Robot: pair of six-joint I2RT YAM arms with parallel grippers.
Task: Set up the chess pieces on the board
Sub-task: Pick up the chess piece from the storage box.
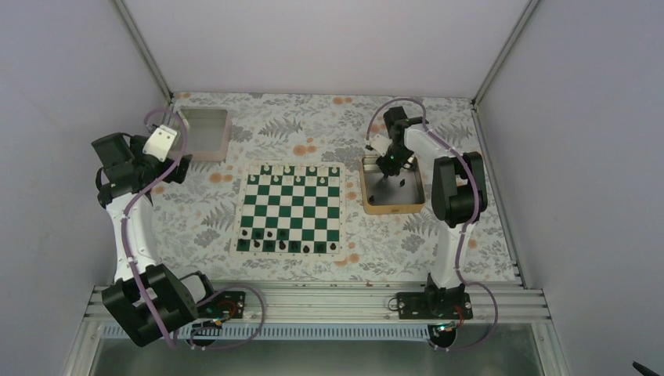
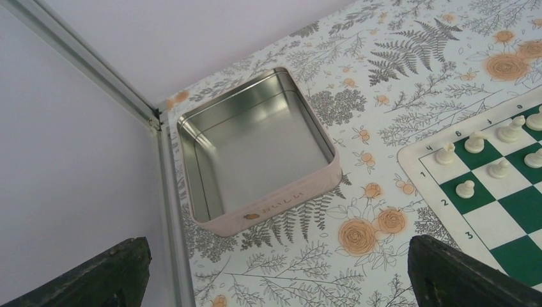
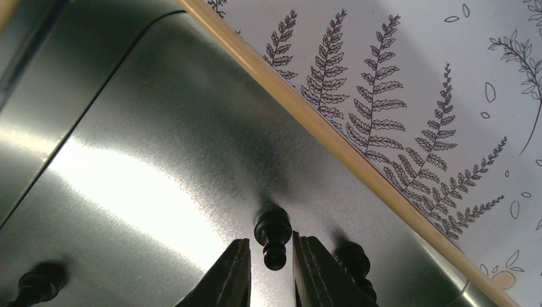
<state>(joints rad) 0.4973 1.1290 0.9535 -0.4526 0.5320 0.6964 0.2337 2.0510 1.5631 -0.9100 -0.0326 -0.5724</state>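
Observation:
The board (image 1: 291, 205), green and white with a cream border, lies mid-table. Several black chess pieces (image 1: 270, 245) stand on its near rows. More black pieces lie in the gold-rimmed metal tray (image 1: 391, 209) to the right of the board. My right gripper (image 1: 389, 166) is down inside that tray. In the right wrist view my right gripper (image 3: 271, 262) is slightly open with its fingers either side of a black pawn (image 3: 273, 233); the right finger touches it and a thin gap shows on the left. My left gripper (image 2: 278, 275) is wide open and empty above the tablecloth.
The empty pale pinkish tray (image 2: 281, 208) sits at the back left, just ahead of my left gripper (image 1: 174, 157). White pieces (image 1: 290, 170) fill the board's far rows. Two more black pieces (image 3: 351, 259) (image 3: 38, 281) lie on the tray floor (image 3: 160, 160) beside my right fingers.

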